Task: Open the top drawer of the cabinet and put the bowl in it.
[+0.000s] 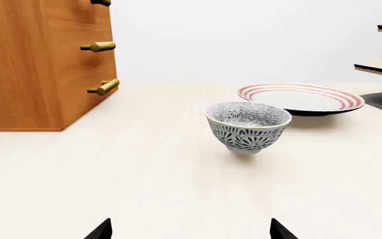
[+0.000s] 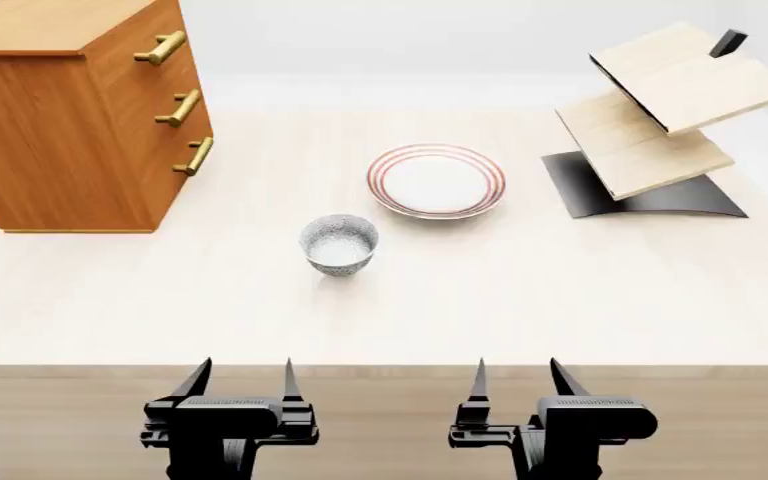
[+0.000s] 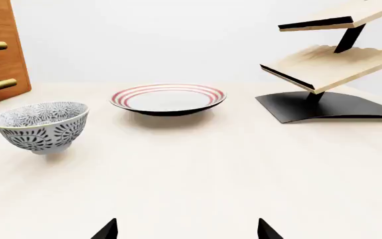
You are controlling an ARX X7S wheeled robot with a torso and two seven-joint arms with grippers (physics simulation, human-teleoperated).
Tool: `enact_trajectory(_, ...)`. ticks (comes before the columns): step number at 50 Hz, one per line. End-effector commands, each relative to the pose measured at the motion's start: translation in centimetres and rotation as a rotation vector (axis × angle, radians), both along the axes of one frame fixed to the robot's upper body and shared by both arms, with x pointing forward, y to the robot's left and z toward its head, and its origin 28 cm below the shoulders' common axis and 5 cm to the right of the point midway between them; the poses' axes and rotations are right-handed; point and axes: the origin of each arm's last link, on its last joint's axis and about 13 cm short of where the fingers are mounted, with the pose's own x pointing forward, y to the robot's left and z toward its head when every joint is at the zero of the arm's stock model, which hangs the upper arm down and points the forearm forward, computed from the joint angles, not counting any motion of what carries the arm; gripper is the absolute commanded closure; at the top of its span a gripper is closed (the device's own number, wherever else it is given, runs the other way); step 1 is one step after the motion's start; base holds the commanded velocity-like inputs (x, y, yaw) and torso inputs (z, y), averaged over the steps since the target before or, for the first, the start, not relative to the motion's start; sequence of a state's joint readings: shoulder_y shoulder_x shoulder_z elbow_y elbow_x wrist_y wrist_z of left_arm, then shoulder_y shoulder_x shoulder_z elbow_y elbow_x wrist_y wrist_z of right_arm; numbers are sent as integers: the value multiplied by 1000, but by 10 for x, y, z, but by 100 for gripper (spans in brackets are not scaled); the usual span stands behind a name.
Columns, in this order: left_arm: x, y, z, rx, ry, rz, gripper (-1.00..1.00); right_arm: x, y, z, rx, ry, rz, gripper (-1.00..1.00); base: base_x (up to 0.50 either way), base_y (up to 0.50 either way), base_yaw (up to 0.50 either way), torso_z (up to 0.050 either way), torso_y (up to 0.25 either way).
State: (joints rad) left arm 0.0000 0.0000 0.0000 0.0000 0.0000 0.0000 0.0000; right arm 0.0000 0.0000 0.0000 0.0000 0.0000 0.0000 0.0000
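Head view: nothing started, by the look of it. The boxy orange-brown wooden cabinet (image 2: 71, 115) sits at the far left of the pale wooden table (image 2: 398, 310), and its uppermost drawer, the top drawer (image 2: 151, 40) with the brass bar handle (image 2: 161, 48), is flush with the two below it, so it's not pulled out. The small deep grey-white speckled bowl (image 2: 339, 244) stands upright on the table, near the front-left of the flat white plate with red rings (image 2: 435, 181) and well apart from the cabinet. The pale tilted wooden shelf rack on a black base (image 2: 658, 120) is far right, irrelevant. The black left gripper (image 2: 241, 380) and black right gripper (image 2: 515, 380) both hang at the near table edge, fingers spread, holding nothing, far from bowl and handle. Left wrist view: bowl (image 1: 248, 126) is ahead, empty, untouched, between the cabinet (image 1: 42, 64) and the plate (image 1: 302, 98); the fingertips (image 1: 100, 230) are wide apart with nothing between them. Right wrist view: bowl (image 3: 40, 126) off to one side, plate (image 3: 168, 98) dead ahead, rack (image 3: 330, 64) beyond; fingertips (image 3: 108, 230) parted, empty. Judgement: zero progress. All steps remain: reach the top handle, pull the drawer out, pick up the bowl, place it inside.
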Motion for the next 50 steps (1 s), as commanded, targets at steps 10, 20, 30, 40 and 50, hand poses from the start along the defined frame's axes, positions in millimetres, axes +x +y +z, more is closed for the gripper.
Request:
enact_trajectory(10, -2, -1, 6, 13, -32, -13, -100, -2, -1, 5, -4, -7, -10, -100, 0, 0, 0, 0, 0)
enact_trajectory(20, -3, 0, 15, 1, -64, -20, -100, -4, -3, 14, -8, -29, -21, -100, 0, 0, 0, 0, 0)
enact_trajectory(30, -1, 1, 19, 7, -81, -23, -100, -3, -2, 21, -8, -48, -27, -100, 0, 0, 0, 29, 0)
enact_trajectory(40, -2, 1, 29, 8, -100, -30, -100, -7, -3, 27, -7, -67, -28, -100, 0, 0, 0, 50, 0)
enact_trajectory(50, -3, 6, 44, 22, -129, -16, -100, -10, -4, 36, -11, -91, -34, -100, 0, 0, 0, 50, 0)
